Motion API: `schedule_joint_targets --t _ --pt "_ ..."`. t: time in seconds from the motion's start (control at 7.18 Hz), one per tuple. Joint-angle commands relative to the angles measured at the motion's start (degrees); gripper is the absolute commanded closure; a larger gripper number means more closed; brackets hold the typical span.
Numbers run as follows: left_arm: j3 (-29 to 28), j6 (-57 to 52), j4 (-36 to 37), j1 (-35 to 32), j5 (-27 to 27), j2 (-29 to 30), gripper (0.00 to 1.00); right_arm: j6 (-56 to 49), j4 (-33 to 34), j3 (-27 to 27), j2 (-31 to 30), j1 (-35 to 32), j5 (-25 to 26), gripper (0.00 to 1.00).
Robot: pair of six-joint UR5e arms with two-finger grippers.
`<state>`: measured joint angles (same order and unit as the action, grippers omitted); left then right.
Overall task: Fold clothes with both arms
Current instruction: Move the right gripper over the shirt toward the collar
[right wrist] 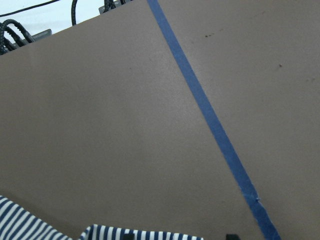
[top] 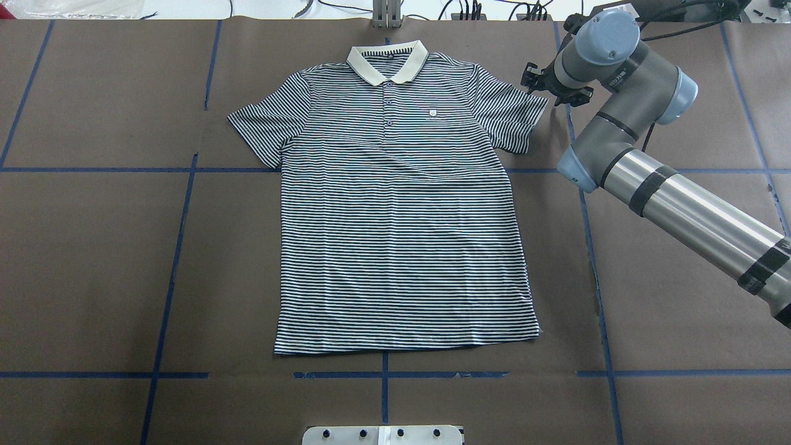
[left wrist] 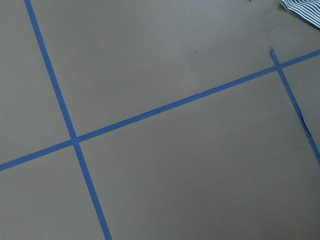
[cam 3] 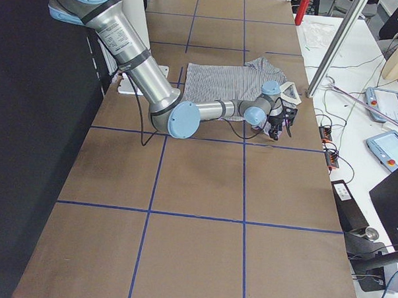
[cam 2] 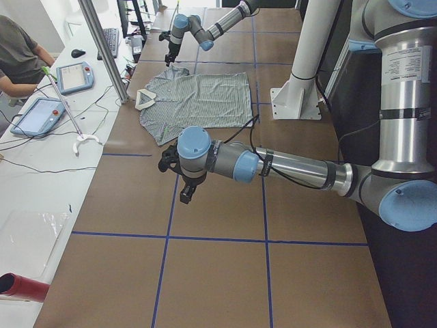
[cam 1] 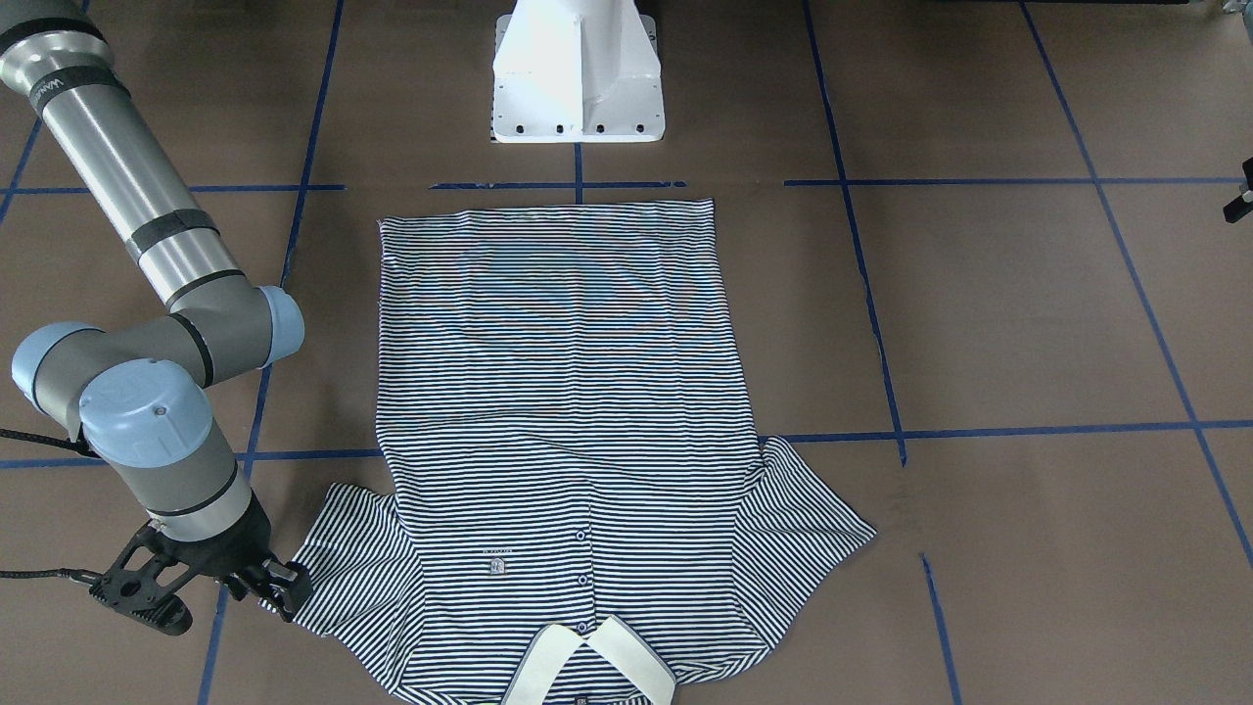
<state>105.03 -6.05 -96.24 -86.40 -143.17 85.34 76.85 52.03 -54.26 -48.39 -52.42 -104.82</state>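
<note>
right gripper (cam 1: pixel 227 605) stood fingers apart at shirt (cam 1: pixel 563 392) sleeve (cam 1: pixel 348 563) edge | left gripper (cam 2: pixel 179 179) well off shirt, fingers: couldn't tell | risk: shallow pinch, sleeve could slip out

Striped polo shirt (top: pixel 401 204) flat, right tool (top: pixel 545 85) beside sleeve (top: pixel 514 114)

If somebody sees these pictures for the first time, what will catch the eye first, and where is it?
The short-sleeved polo shirt with navy-and-white stripes and a cream collar lies flat, front up, in the middle of the brown table marked with blue tape lines. The black right gripper stands open at the edge of one sleeve; the silver-grey left arm is over bare table, apart from the shirt.
</note>
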Motion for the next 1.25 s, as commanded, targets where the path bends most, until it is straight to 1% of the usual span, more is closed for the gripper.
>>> schedule_joint_targets --t 0.0,0.14,0.28,0.42,0.56,0.84,0.97,1.11 --pt "0.1 0.0 0.0 0.0 0.0 0.0 0.00 0.1 0.0 0.4 0.1 0.2 0.2 0.45" --pt "0.1 -0.1 0.0 0.0 0.0 -0.1 0.00 0.1 0.0 0.5 0.1 0.2 0.2 0.52" --pt "0.1 -0.1 0.0 0.0 0.0 -0.3 0.00 0.0 0.0 0.5 0.1 0.2 0.2 0.64" --pt "0.1 -0.2 0.0 0.0 0.0 -0.4 0.00 0.1 0.0 0.5 0.1 0.2 0.2 0.87" --pt "0.1 -0.2 0.0 0.0 0.0 -0.4 0.00 -0.2 0.0 0.5 0.0 0.2 0.2 1.00" --pt "0.1 -0.2 0.0 0.0 0.0 -0.5 0.00 -0.2 0.1 -1.0 -0.6 0.1 0.1 1.00" --pt "0.3 -0.1 0.0 0.0 0.0 -0.6 0.00 -0.3 0.2 -3.3 -0.9 0.1 -0.1 1.00" --pt "0.3 -0.1 0.0 0.0 0.0 -0.7 0.00 0.2 1.0 -7.0 -1.6 0.2 -0.4 1.00"
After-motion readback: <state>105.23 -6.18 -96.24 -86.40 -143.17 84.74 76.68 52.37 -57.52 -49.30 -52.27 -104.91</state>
